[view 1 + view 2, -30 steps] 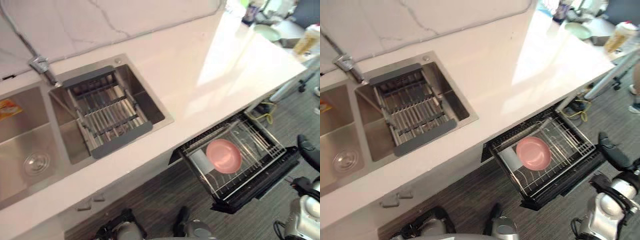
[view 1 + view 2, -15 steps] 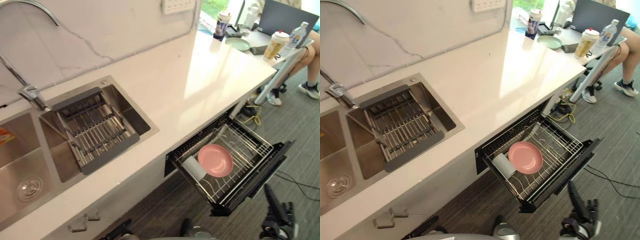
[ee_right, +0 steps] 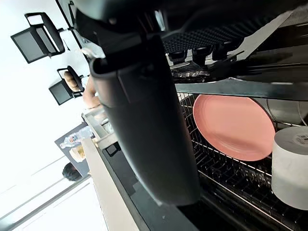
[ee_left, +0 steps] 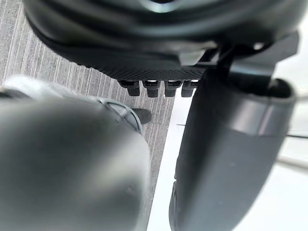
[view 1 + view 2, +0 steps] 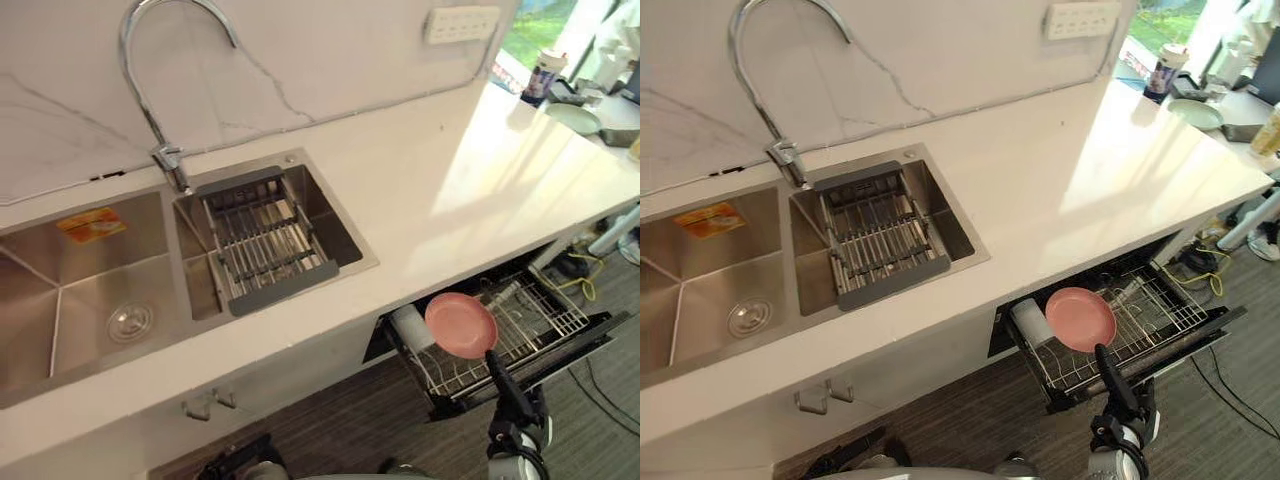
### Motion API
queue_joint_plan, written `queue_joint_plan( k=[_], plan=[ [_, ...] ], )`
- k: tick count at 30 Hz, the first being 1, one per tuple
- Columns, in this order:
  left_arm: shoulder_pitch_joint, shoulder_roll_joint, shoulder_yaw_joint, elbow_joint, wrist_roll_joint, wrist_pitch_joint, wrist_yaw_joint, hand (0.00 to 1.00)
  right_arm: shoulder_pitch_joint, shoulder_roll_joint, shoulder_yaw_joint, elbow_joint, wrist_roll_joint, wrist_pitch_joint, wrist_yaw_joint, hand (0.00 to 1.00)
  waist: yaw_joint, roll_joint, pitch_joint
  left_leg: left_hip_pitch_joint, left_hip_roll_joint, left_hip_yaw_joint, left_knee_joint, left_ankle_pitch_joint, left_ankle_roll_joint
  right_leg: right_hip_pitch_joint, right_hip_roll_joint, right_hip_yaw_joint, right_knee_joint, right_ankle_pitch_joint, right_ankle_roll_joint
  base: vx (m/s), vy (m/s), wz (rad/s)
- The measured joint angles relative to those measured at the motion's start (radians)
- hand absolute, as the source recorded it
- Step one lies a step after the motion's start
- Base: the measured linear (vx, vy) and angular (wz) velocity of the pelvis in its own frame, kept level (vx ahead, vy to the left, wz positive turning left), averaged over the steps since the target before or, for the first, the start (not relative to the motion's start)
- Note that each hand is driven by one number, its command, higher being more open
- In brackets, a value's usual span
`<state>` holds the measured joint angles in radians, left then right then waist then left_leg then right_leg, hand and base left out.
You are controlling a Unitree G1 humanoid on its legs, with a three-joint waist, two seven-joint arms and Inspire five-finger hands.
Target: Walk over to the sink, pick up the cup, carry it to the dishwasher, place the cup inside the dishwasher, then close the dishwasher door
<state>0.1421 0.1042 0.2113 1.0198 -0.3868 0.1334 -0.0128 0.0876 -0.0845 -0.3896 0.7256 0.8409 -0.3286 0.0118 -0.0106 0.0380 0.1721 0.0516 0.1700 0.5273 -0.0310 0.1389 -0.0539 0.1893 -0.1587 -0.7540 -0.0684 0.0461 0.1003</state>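
Beside the pink plate (image 5: pixel 460 323) in the dishwasher rack (image 5: pixel 545 320), your cup (image 5: pixel 412 327) already lies. Right hand (image 5: pixel 503 385) fingers are straight; the left hand's are too. Next, push the door (image 5: pixel 572 350) shut.

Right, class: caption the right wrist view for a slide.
Dark right hand near wire dishwasher rack with round pink plate and white cup.

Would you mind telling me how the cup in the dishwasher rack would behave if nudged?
The cup lies on its side in the rack, so it may roll, though the wires and the plate beside it probably check that. It looks smooth and small, so likely stiff, light and a little slippery.
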Motion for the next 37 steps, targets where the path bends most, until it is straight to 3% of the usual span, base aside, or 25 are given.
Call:
queue_joint_plan(
  k=[4,6,13,17,21,24,27,30,32,33,34,35,36,37],
  plan=[
    [0.026,-0.031,-0.016,0.004,0.035,-0.013,-0.019,1.00,-0.084,-0.056,0.006,0.004,0.070,0.019,0.002,1.00,0.029,0.060,-0.013,-0.033,-0.006,-0.053,0.003,0.016,0.002,0.001,0.001,-0.050,-0.002,-0.003,-0.004,-0.04,0.052,0.35],
    [0.025,-0.040,-0.017,0.004,0.039,-0.016,-0.028,1.00,-0.130,-0.075,0.006,0.014,0.115,0.035,0.002,1.00,0.040,0.076,-0.016,-0.043,-0.006,-0.063,0.007,0.020,-0.001,-0.001,0.002,-0.058,-0.002,-0.003,-0.004,-0.01,0.049,0.20],
    [0.021,-0.047,-0.003,0.003,0.054,-0.036,-0.056,1.00,-0.283,-0.123,0.005,0.096,0.205,0.072,0.003,1.00,0.067,0.084,-0.018,-0.075,-0.012,-0.066,0.010,0.063,-0.043,0.000,-0.001,-0.095,0.003,0.005,-0.007,0.02,0.031,0.15],
    [0.016,-0.063,0.007,0.017,0.054,-0.064,-0.056,1.00,-0.288,-0.093,0.009,0.098,0.281,0.115,0.049,1.00,0.068,0.098,-0.011,-0.076,0.008,-0.065,0.009,0.084,-0.018,-0.006,0.007,-0.102,0.041,-0.031,-0.024,-0.01,0.016,0.06],
    [0.015,-0.090,0.037,0.039,0.040,-0.116,-0.042,1.00,-0.303,-0.069,0.029,0.093,0.346,0.089,0.055,1.00,0.080,0.122,-0.006,-0.103,0.029,-0.081,0.012,0.092,-0.007,-0.047,0.010,-0.110,0.089,-0.070,-0.037,-0.08,0.055,0.07],
    [0.016,-0.102,0.068,0.050,-0.001,-0.122,-0.029,1.00,-0.240,-0.074,0.109,0.039,0.341,0.083,0.084,1.00,0.080,0.119,-0.003,-0.120,0.027,-0.102,0.020,0.091,-0.007,-0.056,0.008,-0.119,0.089,-0.070,-0.037,-0.02,0.068,0.08],
    [0.020,-0.110,0.075,0.057,-0.028,-0.130,-0.016,1.00,-0.110,-0.066,0.244,0.008,0.171,0.073,0.108,1.00,0.082,0.111,-0.004,-0.119,0.016,-0.115,0.016,0.073,0.011,-0.054,0.002,-0.122,0.089,-0.066,-0.028,0.04,0.080,0.09],
    [0.019,-0.106,0.069,0.057,-0.043,-0.146,-0.024,1.00,-0.028,-0.010,0.278,0.171,-0.101,0.091,0.092,1.00,0.095,0.098,-0.011,-0.117,-0.005,-0.123,0.016,0.028,0.018,-0.050,-0.025,-0.131,0.111,-0.077,-0.005,0.11,0.108,0.13],
    [0.020,-0.102,0.066,0.054,-0.045,-0.150,-0.027,1.00,0.002,0.002,0.250,0.247,-0.178,0.117,0.076,1.00,0.099,0.086,-0.016,-0.115,-0.034,-0.126,0.015,0.006,0.032,-0.055,-0.073,-0.135,0.164,-0.097,0.021,0.16,0.119,0.16],
    [0.018,-0.086,0.060,0.058,-0.038,-0.143,-0.031,1.00,0.005,0.001,0.205,0.273,-0.206,0.111,0.072,1.00,0.094,0.068,-0.018,-0.110,-0.058,-0.127,0.014,-0.011,0.045,-0.063,-0.118,-0.137,0.226,-0.120,0.048,0.15,0.103,0.15],
    [0.019,-0.080,0.053,0.058,-0.038,-0.139,-0.032,1.00,0.011,0.001,0.191,0.284,-0.219,0.106,0.072,1.00,0.090,0.053,-0.022,-0.106,-0.073,-0.132,0.008,-0.018,0.049,-0.067,-0.147,-0.138,0.270,-0.135,0.053,0.19,0.107,0.33],
    [0.020,-0.063,0.040,0.062,-0.038,-0.136,-0.037,1.00,0.032,-0.006,0.169,0.298,-0.254,0.095,0.072,1.00,0.079,0.028,-0.026,-0.084,-0.101,-0.144,-0.010,-0.026,0.053,-0.080,-0.210,-0.110,0.386,-0.155,0.042,0.20,0.116,0.47],
    [0.019,-0.039,0.001,0.066,-0.044,-0.130,-0.038,1.00,0.049,-0.008,0.158,0.317,-0.308,0.085,0.067,1.00,0.071,0.013,-0.027,-0.062,-0.117,-0.166,-0.018,-0.034,0.064,-0.117,-0.259,-0.008,0.519,-0.151,0.026,0.22,0.121,0.55],
    [0.018,-0.024,-0.022,0.066,-0.045,-0.123,-0.038,1.00,0.058,-0.013,0.155,0.330,-0.338,0.084,0.062,1.00,0.064,0.004,-0.025,-0.053,-0.121,-0.183,-0.020,-0.037,0.068,-0.138,-0.272,0.064,0.585,-0.139,0.006,0.13,0.093,0.38]
  ],
)
